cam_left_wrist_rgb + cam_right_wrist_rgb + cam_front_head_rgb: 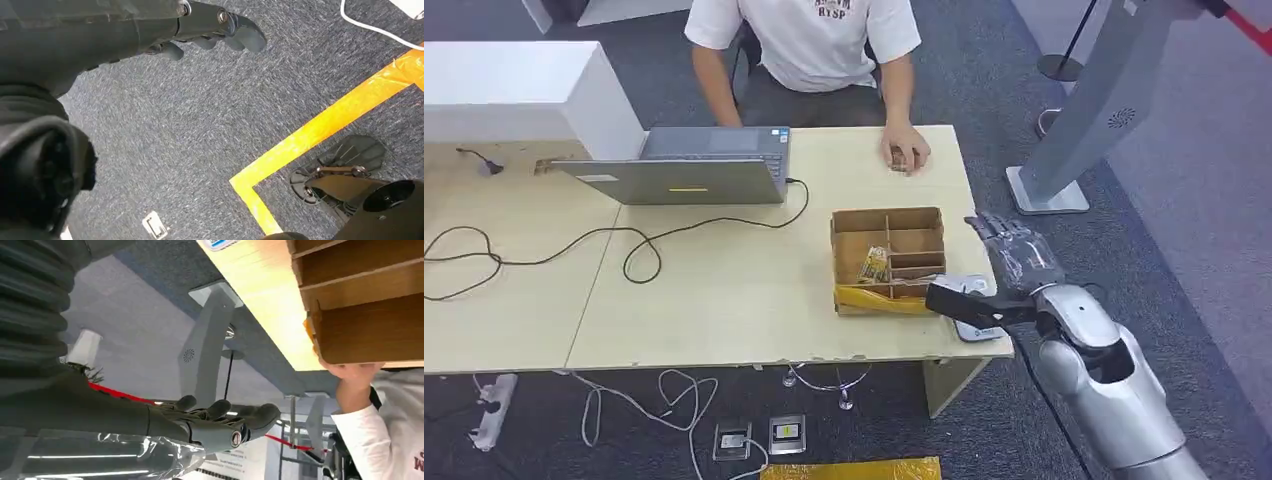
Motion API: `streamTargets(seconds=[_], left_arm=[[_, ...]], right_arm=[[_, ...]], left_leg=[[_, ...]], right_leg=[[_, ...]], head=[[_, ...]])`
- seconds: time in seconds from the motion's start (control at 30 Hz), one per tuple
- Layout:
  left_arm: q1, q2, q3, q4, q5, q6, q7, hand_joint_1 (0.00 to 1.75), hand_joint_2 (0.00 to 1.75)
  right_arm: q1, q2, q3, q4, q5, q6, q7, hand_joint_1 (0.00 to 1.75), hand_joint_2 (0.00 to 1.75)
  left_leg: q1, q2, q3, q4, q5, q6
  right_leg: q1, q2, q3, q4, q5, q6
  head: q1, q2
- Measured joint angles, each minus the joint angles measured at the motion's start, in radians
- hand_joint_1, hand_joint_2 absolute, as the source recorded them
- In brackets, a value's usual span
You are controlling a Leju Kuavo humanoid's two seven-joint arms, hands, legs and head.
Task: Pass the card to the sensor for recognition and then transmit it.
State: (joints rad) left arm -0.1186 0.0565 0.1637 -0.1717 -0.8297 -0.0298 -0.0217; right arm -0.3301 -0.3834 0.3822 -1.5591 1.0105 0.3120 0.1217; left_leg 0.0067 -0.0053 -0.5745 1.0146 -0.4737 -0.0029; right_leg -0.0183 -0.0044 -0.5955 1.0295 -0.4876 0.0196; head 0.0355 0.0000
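A brown cardboard box [887, 255] with several compartments stands on the wooden table [724, 300] near its right end. A yellowish card [874, 266] lies in one of the front compartments. A small white sensor device [976, 322] sits at the table's right front corner, partly hidden by my right wrist. My right hand [1014, 250] hovers just right of the box with its fingers stretched out and nothing in them; the right wrist view shows the same hand [215, 426] empty, with the box [360, 305] beyond it. My left hand [215, 27] hangs over the carpet, holding nothing.
A person sits at the far side with one hand [908, 152] resting on the table. A laptop [694, 165] and its black cable [624, 250] lie to the left, behind them a white box [514, 90]. A grey stand [1074, 130] rises right of the table. Yellow tape [320, 130] marks the floor.
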Motion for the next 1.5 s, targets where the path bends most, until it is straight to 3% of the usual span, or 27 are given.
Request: streamTargets(seconds=[0.33, 0.77, 1.5], left_arm=[[0.000, -0.001, -0.002, 0.000, -0.018, -0.001, 0.000, 0.00, 0.00], [0.000, 0.000, -0.006, 0.000, -0.029, -0.005, -0.001, 0.00, 0.00], [0.000, -0.010, -0.006, 0.000, -0.048, 0.009, -0.001, 0.00, 0.00]], right_arm=[[-0.002, 0.064, 0.013, 0.072, -0.014, -0.045, -0.003, 0.00, 1.75], [-0.002, 0.081, 0.017, 0.104, -0.061, -0.049, -0.019, 0.00, 1.75], [-0.036, 0.126, 0.042, 0.199, -0.075, -0.145, -0.088, 0.00, 1.75]], left_leg=[[0.000, 0.000, 0.000, 0.000, 0.000, 0.000], [0.000, 0.000, 0.000, 0.000, 0.000, 0.000], [0.000, 0.000, 0.000, 0.000, 0.000, 0.000]], right_leg=[[0.000, 0.000, 0.000, 0.000, 0.000, 0.000], [0.000, 0.000, 0.000, 0.000, 0.000, 0.000], [0.000, 0.000, 0.000, 0.000, 0.000, 0.000]], head=[[0.000, 0.000], [0.000, 0.000], [0.000, 0.000]])
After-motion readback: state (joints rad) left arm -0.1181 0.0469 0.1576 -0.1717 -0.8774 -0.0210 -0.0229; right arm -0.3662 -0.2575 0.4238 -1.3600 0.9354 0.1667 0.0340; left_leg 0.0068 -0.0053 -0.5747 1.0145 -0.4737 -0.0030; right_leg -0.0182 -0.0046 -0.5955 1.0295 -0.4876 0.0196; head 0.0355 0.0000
